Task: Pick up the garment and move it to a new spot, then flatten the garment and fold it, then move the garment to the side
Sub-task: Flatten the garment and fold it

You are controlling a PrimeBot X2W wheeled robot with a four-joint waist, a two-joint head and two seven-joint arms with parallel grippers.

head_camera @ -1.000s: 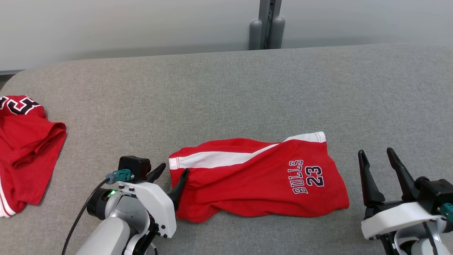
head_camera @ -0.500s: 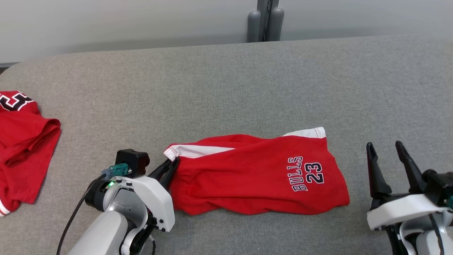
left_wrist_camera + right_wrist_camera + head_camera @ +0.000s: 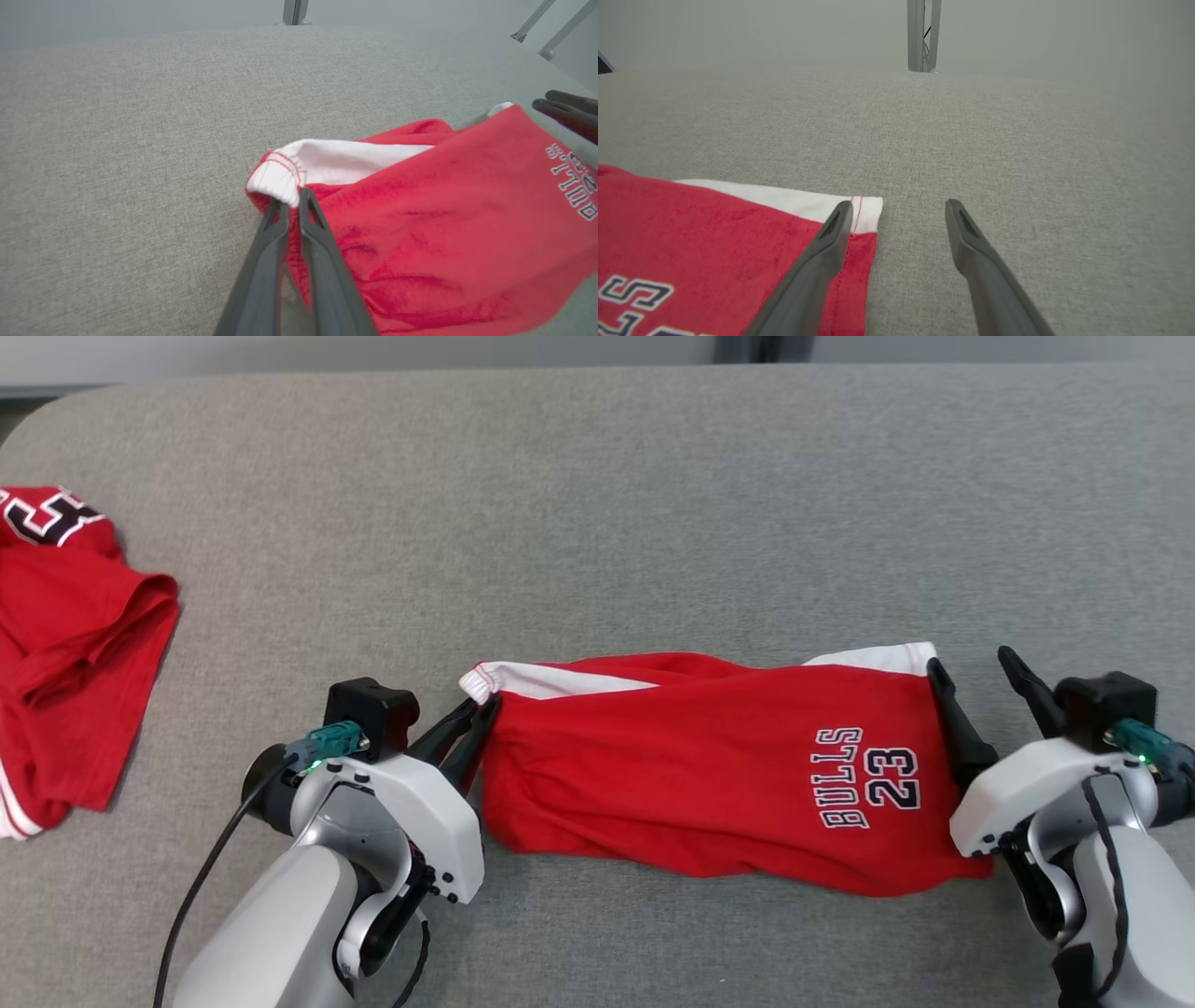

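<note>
The garment [image 3: 709,775] is a pair of red shorts with a white side stripe and "BULLS 23" print, lying crumpled across the middle of the grey table. My left gripper [image 3: 481,709] is shut on the garment's white elastic waistband corner [image 3: 280,175], seen close in the left wrist view at the fingertips [image 3: 292,198]. My right gripper [image 3: 971,663] stands open at the garment's right hem. In the right wrist view one finger [image 3: 831,235] lies over the white-striped hem corner [image 3: 866,212] and the other finger [image 3: 966,233] is over bare table.
A second red garment [image 3: 65,644] with white trim lies bunched at the table's left edge. The grey fabric table [image 3: 597,504] stretches far behind the shorts. A metal post [image 3: 920,35] stands past the table's far edge.
My left gripper has closed on the waistband corner. My right gripper has come in to the garment's right hem, still open. The head camera has tilted down.
</note>
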